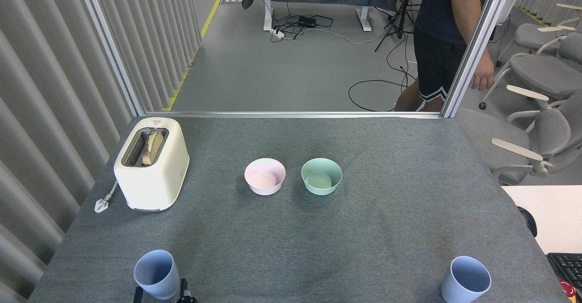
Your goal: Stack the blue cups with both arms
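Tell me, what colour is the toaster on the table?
The toaster is cream-white, with a slice of bread in its slot; the head view shows it best.

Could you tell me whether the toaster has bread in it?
Yes. A browned slice stands in one slot of the toaster.

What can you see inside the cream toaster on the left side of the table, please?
A browned slice of bread stands in one slot of the toaster, its top edge poking out. The lower part of the slice and the bottom of the slots are hidden by the housing.
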Available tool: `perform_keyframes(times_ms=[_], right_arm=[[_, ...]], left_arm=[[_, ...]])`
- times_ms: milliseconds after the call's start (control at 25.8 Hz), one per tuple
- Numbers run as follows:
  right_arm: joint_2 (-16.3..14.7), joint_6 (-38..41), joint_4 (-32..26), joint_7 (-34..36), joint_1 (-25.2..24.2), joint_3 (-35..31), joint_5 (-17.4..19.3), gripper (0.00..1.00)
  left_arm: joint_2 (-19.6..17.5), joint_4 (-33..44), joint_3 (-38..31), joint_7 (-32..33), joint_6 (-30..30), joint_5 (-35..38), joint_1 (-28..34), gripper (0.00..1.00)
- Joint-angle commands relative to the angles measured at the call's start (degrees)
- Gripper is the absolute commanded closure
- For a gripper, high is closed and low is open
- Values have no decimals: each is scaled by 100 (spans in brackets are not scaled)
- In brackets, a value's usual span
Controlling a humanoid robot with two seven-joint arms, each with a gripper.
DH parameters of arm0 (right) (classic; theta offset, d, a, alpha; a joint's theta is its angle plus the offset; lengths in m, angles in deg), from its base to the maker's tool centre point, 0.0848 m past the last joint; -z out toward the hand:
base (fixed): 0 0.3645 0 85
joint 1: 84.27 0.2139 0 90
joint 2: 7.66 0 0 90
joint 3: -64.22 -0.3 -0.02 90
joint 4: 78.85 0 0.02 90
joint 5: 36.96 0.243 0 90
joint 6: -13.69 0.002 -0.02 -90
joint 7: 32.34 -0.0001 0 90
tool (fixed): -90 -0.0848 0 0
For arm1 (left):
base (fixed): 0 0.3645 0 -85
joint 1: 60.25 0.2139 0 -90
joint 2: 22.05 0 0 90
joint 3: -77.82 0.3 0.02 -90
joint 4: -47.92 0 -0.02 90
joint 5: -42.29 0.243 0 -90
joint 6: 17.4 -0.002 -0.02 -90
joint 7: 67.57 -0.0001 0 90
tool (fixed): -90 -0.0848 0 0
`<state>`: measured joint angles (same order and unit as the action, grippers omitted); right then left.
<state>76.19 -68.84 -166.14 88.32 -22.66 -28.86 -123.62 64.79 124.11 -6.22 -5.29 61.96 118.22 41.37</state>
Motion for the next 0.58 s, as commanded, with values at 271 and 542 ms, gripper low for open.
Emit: perform_keyframes(times_ms=[271,542], right_arm=[[0,-1,10,-7,0,9,35,0],[0,-1,10,-7,0,9,35,0]], left_arm=[[-52,-561,-7,3,-43,-8,-547,0],[-52,-508,-7,3,36,-16,-564,41]])
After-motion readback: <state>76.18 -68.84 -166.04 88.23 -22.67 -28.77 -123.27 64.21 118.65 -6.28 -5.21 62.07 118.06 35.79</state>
